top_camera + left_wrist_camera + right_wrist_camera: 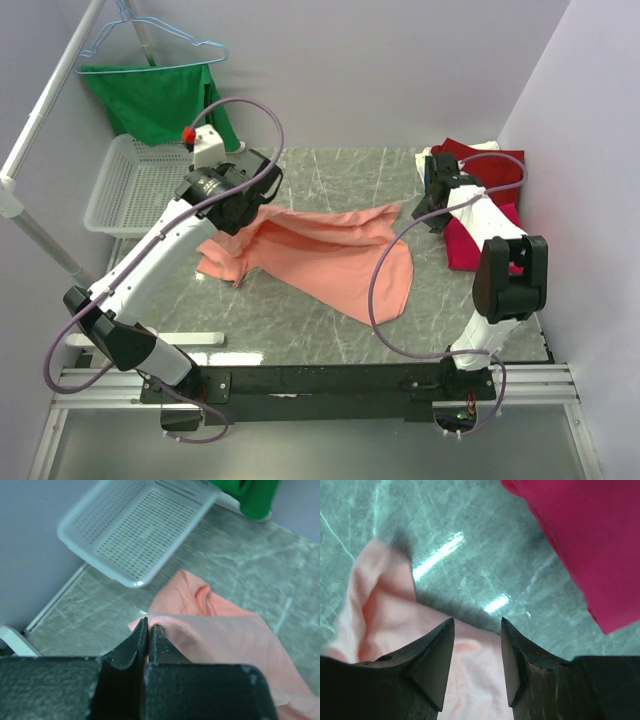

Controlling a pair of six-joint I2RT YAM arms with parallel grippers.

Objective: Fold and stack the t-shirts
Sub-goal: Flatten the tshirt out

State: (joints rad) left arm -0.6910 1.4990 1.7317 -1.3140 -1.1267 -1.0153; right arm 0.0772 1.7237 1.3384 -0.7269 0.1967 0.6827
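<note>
**Left wrist view: first grasp on the salmon-pink t-shirt (220, 635), fold not yet made**

The left gripper (149, 628) is pressed together on a raised edge of that shirt, which lies rumpled across the middle of the bench (300, 330). The right gripper (477, 622) hangs with jaws apart over the shirt's opposite corner; whether it touches cloth is hard to tell. The crimson-pink t-shirt (580, 540) and dark red t-shirt (468, 150) lie at the bench's right side. Next, I judge, the right gripper must pinch its corner so both can spread the shirt flat.
</note>
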